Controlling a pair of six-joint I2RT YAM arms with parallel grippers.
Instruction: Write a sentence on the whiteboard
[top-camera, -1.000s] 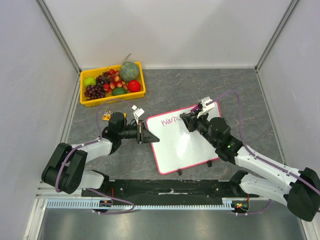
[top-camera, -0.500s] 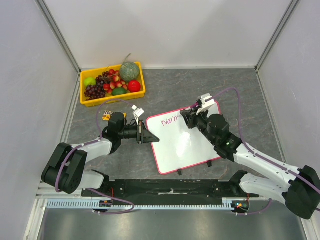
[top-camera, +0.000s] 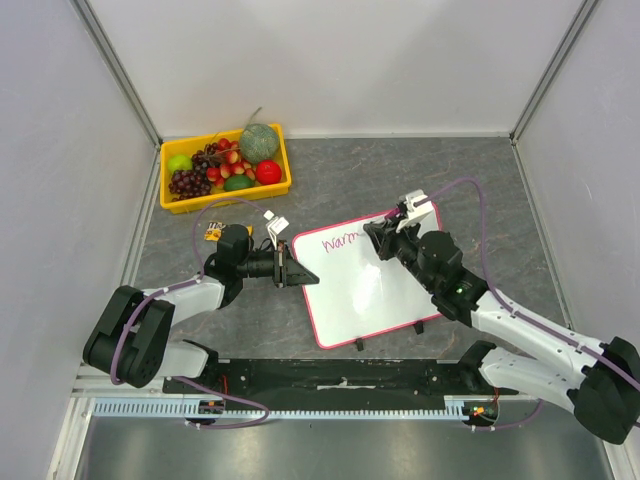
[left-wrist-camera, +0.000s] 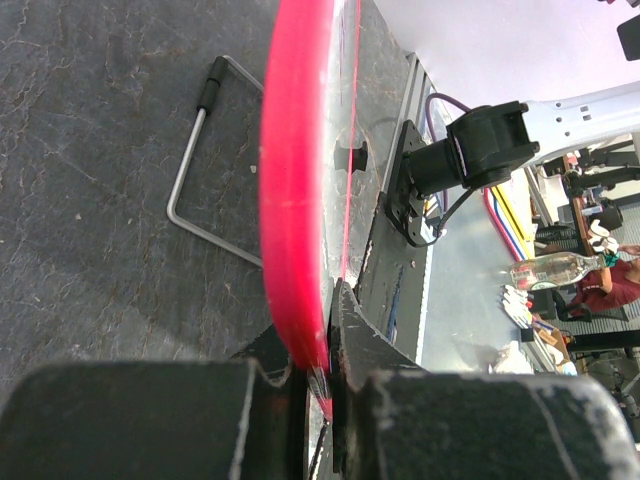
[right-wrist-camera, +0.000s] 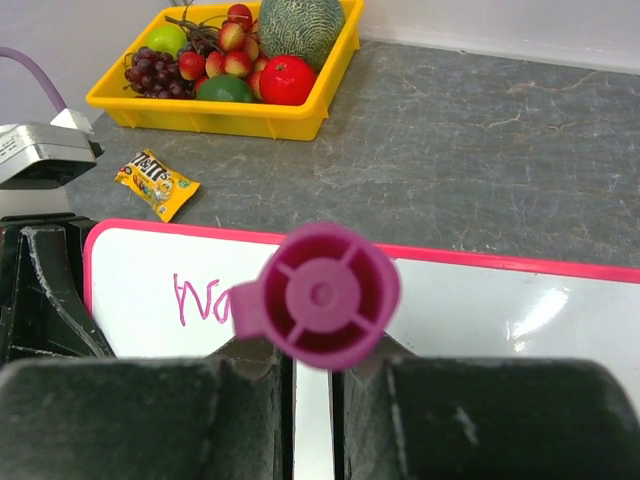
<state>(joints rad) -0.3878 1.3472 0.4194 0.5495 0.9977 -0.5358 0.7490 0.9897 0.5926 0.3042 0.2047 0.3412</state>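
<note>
- While propped at a slant on the desk (top-camera: 420, 180), nearer its near edge: whiteboard (top-camera: 365, 285), sentence (top-camera: 338, 241) reading "Warm" at its far-left corner.
- Left tool (top-camera: 290, 272): clamped onto its left rim.
- Right tool (top-camera: 382, 240): gripping magenta marker (right-wrist-camera: 322, 295) above far rim.

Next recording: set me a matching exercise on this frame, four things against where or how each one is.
1. left gripper
2. right gripper
3. fruit tray
4. candy packet

A. shut on the magenta marker
B. far left corner of the table
C. clamped on the rim of the whiteboard
D. lying flat, near side of the tray

Pairs: 1-C, 2-A, 3-B, 4-D
</note>
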